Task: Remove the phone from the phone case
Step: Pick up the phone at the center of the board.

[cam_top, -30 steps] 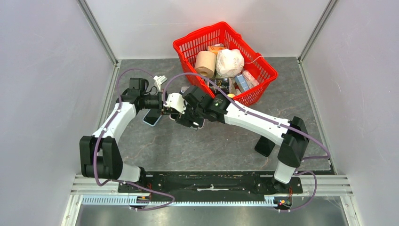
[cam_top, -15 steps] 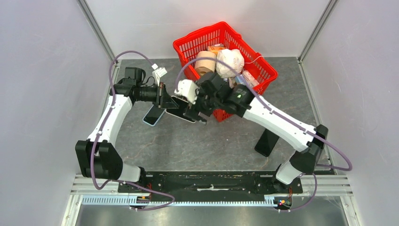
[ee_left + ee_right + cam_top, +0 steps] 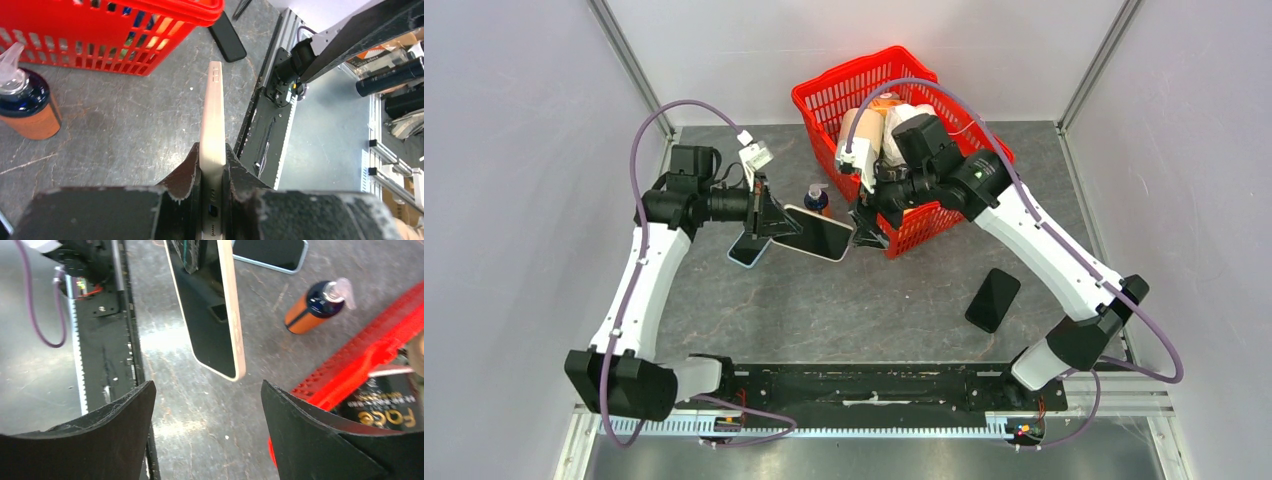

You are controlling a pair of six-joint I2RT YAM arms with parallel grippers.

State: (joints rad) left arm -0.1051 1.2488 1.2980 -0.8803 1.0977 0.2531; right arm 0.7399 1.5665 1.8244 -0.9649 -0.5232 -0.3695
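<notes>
My left hand [image 3: 773, 217] is clenched on one short end of a slim cream-edged phone [image 3: 816, 233] with a dark glossy face. I hold it up off the grey stone-patterned bench [image 3: 874, 300], level and reaching toward my right hand [image 3: 867, 228]. My right hand is released, with its fingers spread wide on either side of the free end and not touching it.

I judge the phone stiff, fairly light, smooth enough to slip, and breakable on its glass face. I take the cream rim to be the case [image 3: 214, 110]. It should flex a little at its corners, so I would take hold at a free corner or along the long edges, away from the side buttons, and peel there while my left pinch steadies the rest.

My left wrist view shows only the thin edge, with the buttons and how squarely it sits between my fingers. It also shows an orange and dark blue bottle [image 3: 27, 107] standing near. My right wrist view shows the dark face and rounded free corner instead. The top view shows the red plastic basket [image 3: 848, 72], a black phone [image 3: 992, 298] lying flat well apart, and a light-blue-rimmed phone [image 3: 746, 252] under my left hand.
</notes>
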